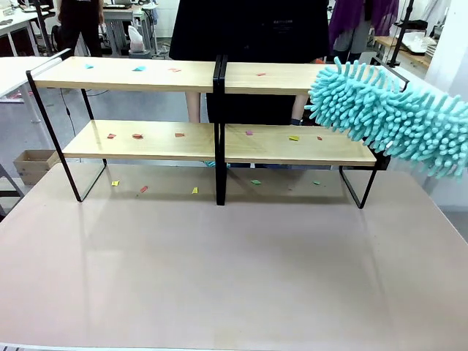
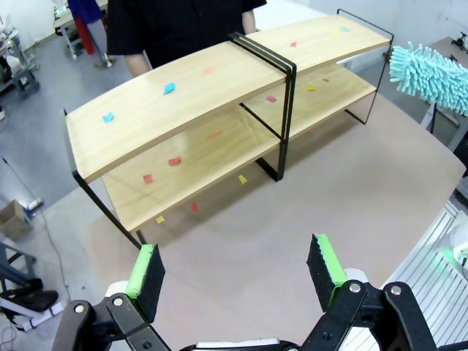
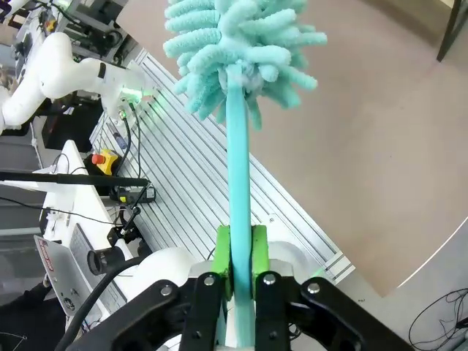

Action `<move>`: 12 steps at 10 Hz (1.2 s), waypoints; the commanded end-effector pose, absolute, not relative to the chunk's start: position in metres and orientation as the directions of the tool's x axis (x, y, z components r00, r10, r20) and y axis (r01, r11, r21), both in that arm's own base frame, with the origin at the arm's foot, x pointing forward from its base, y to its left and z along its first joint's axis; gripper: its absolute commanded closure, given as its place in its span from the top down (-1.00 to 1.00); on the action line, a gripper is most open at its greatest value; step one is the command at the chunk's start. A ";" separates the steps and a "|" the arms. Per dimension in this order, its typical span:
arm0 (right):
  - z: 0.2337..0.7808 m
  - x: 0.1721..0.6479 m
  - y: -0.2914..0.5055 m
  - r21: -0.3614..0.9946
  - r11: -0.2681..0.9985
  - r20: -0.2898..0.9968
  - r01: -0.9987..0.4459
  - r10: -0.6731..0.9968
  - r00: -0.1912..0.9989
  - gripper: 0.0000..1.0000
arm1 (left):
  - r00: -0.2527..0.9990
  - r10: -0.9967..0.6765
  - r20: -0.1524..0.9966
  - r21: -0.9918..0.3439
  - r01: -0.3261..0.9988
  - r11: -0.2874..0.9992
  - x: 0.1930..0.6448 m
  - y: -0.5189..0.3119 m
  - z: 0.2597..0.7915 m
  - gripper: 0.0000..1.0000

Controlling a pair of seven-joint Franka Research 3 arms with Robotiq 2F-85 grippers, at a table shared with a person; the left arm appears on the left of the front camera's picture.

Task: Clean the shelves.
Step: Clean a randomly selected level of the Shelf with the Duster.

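The shelves stand across the far half of the worktop, with a person in dark clothes close behind them. The right hand is clamped on the turquoise handle of a fluffy duster, its green pads pressed to either side of the stick. From the front, the duster's head overlaps the right end of the rack at the level of the upper board; from the left wrist it sits just beside that end (whether it touches the wood or the frame I cannot tell). The left hand hangs over the bare worktop on the robot's side of the shelves, well apart from them, its fingers spread wide with nothing between them.

Small coloured paper scraps lie scattered on the upper boards, in blue and red, and more in red, yellow and purple on the lower boards. Others lie on the worktop beneath the rack, between its black legs. A cardboard box sits on the floor off the left side.
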State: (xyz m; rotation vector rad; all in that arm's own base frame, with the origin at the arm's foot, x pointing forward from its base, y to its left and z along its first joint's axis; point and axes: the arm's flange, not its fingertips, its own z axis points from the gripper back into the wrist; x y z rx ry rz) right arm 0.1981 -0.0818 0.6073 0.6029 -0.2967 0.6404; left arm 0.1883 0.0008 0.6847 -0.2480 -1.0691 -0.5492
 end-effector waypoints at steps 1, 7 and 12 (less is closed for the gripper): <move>0.614 0.198 -0.080 0.444 0.648 0.423 -0.619 0.458 0.782 -1.00 | 0.363 -0.305 0.881 0.070 0.538 0.840 0.189 0.001 0.685 1.00; 0.614 0.198 -0.080 0.444 0.648 0.423 -0.619 0.458 0.782 -1.00 | 0.363 -0.305 0.881 0.070 0.538 0.840 0.189 0.001 0.685 1.00; 0.642 0.229 -0.047 0.319 0.725 0.378 -0.610 0.493 0.784 -0.74 | 0.363 -0.305 0.881 0.070 0.538 0.840 0.189 0.001 0.685 1.00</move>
